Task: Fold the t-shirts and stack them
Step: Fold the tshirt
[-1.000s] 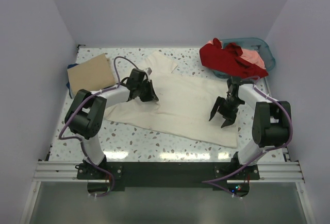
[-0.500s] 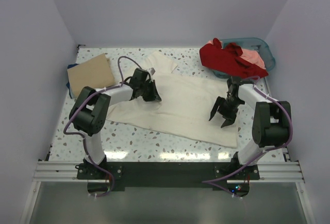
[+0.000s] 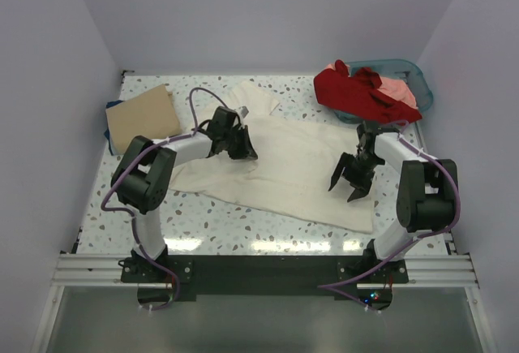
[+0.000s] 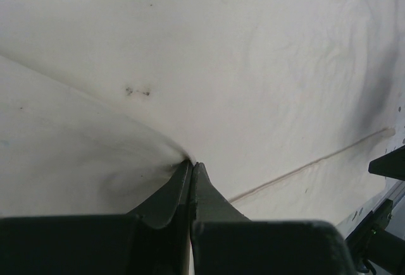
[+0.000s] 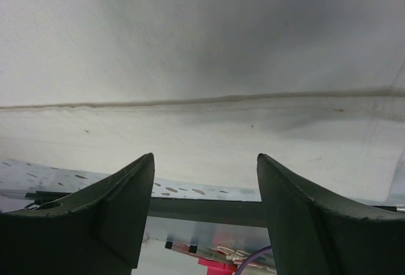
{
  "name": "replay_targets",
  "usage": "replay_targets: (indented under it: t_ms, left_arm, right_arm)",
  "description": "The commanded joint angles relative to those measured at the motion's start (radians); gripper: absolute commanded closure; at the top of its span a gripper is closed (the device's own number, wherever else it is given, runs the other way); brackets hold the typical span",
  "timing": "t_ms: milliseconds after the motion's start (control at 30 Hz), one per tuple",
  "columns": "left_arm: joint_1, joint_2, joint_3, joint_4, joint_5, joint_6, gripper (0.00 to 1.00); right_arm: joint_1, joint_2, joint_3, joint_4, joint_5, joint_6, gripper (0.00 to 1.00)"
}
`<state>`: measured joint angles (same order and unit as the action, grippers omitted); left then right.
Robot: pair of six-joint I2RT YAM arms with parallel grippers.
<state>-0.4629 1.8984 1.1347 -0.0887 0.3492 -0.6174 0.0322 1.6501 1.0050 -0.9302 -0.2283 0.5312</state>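
A large cream t-shirt [image 3: 300, 170] lies spread across the middle of the table. My left gripper [image 3: 246, 151] sits low on its left part, shut on a pinched ridge of the cream cloth [image 4: 253, 66]; its tips [image 4: 192, 163] meet at that ridge. My right gripper [image 3: 344, 190] hovers open over the shirt's right part, above a hem seam [image 5: 202, 101], with nothing between its fingers. A folded tan t-shirt [image 3: 143, 116] rests at the far left on a dark blue one [image 3: 108, 131]. Red [image 3: 361, 93] and salmon-pink [image 3: 399, 90] t-shirts are heaped in the basket.
The teal plastic basket [image 3: 422, 82] stands at the back right corner. White walls close in the table on three sides. The speckled table top [image 3: 203, 219] shows along the front edge, and the metal rail with the arm bases lies just below it.
My left gripper has moved a little to the right, dragging the pinched cream cloth with it. The right arm has stayed still.
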Motion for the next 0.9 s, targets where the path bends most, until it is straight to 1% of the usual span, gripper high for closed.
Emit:
replay_targets:
  t_ms: [0,67,100,133,167,267,333,367,433,467,533,567,667,767,867]
  left_arm:
    - [-0.010,0.010,0.034,0.049,0.027,0.001,1.00]
    - [-0.010,0.011,0.037,0.047,0.028,-0.001,0.99]
    - [-0.010,0.011,0.042,0.046,0.030,-0.001,0.91]
    - [-0.010,0.010,0.043,0.044,0.033,-0.002,0.81]
    - [-0.010,0.008,0.046,0.041,0.033,-0.007,0.61]
    - [-0.010,-0.018,0.063,0.041,0.037,-0.030,0.42]
    - [-0.008,-0.051,0.089,0.037,0.036,-0.038,0.37]
    - [-0.003,-0.064,0.097,0.017,0.028,-0.036,0.34]
    - [0.009,-0.108,0.111,-0.008,-0.004,-0.025,0.30]
    - [0.033,-0.123,0.108,-0.025,-0.013,-0.021,0.28]
    - [0.067,-0.173,0.070,-0.039,-0.032,-0.018,0.26]
    - [0.107,-0.186,0.050,-0.042,-0.038,-0.015,0.26]
    - [0.179,-0.223,-0.064,-0.051,-0.055,0.002,0.25]
    - [0.211,-0.231,-0.127,-0.063,-0.068,0.024,0.24]
    - [0.214,-0.242,-0.197,-0.043,-0.070,0.018,0.24]
  right_arm:
    - [0.003,-0.019,-0.008,0.004,-0.023,0.010,0.30]
    - [0.003,-0.019,-0.008,0.005,-0.020,0.009,0.30]
    - [0.003,-0.019,-0.008,0.005,-0.019,0.007,0.30]
    - [0.003,-0.019,-0.005,0.002,-0.019,0.006,0.30]
    - [0.003,-0.019,-0.005,0.001,-0.017,0.004,0.30]
    - [0.003,-0.019,0.007,-0.005,-0.008,-0.003,0.30]
    - [0.003,-0.019,0.027,-0.015,0.001,-0.010,0.30]
    - [0.003,-0.021,0.035,-0.018,0.006,-0.014,0.30]
    - [0.005,-0.026,0.062,-0.024,0.023,-0.025,0.30]
    - [0.003,-0.029,0.073,-0.024,0.026,-0.030,0.30]
    - [0.005,-0.033,0.104,-0.022,0.035,-0.039,0.30]
    - [0.005,-0.035,0.112,-0.021,0.035,-0.040,0.30]
    - [0.006,-0.018,0.124,0.001,0.027,-0.045,0.30]
    - [0.008,0.029,0.107,0.031,0.017,-0.050,0.30]
    - [0.008,0.071,0.083,0.068,0.006,-0.048,0.30]
